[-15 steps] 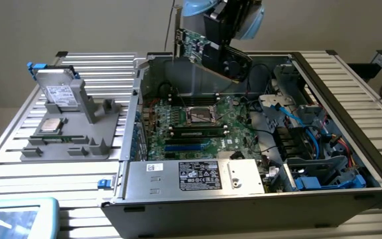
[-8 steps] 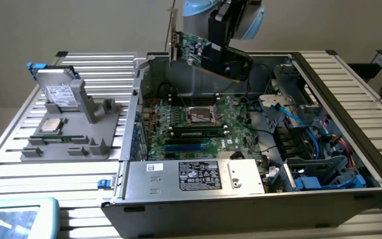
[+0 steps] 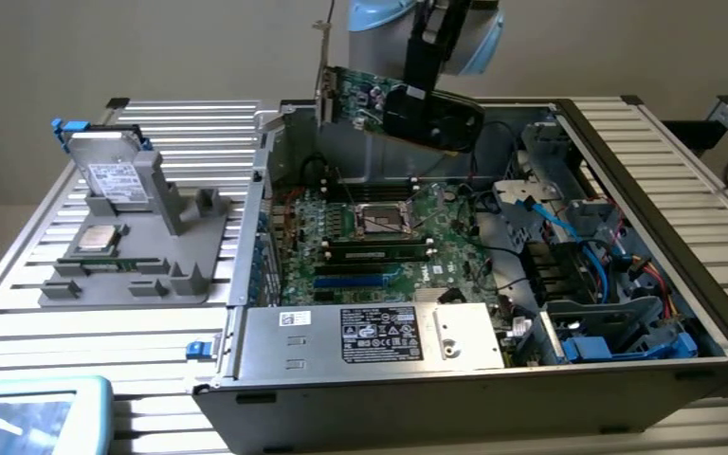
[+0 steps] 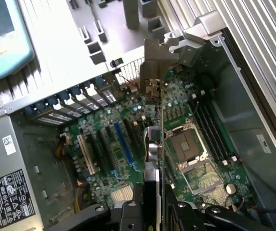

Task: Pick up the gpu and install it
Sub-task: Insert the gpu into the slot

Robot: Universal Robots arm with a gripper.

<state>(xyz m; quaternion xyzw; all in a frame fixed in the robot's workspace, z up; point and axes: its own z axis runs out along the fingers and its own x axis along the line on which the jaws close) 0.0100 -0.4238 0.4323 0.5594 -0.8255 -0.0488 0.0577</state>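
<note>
The gpu (image 3: 367, 97) hangs tilted in the air above the back of the open computer case (image 3: 667, 246). Its green circuit face shows toward the exterior view's left, and its thin silver bracket (image 3: 323, 87) stands at that end. My gripper (image 3: 430, 112) is shut on the card's black end. In the wrist view the gpu (image 4: 158, 120) is seen edge-on between my fingers (image 4: 137, 204). Its bracket (image 4: 160, 55) points toward the case's rear slot wall. The card floats over the motherboard (image 4: 104, 159), apart from the slots.
A grey parts holder (image 3: 149, 275) on the exterior view's left carries a silver hard drive (image 3: 117, 176) and a processor (image 3: 96, 237). Inside the case are a power supply (image 3: 377, 334), a memory stick (image 3: 377, 252), blue cables (image 3: 579, 227) and a blue slot (image 4: 121, 144). A teal tablet (image 3: 29, 417) lies near the front corner.
</note>
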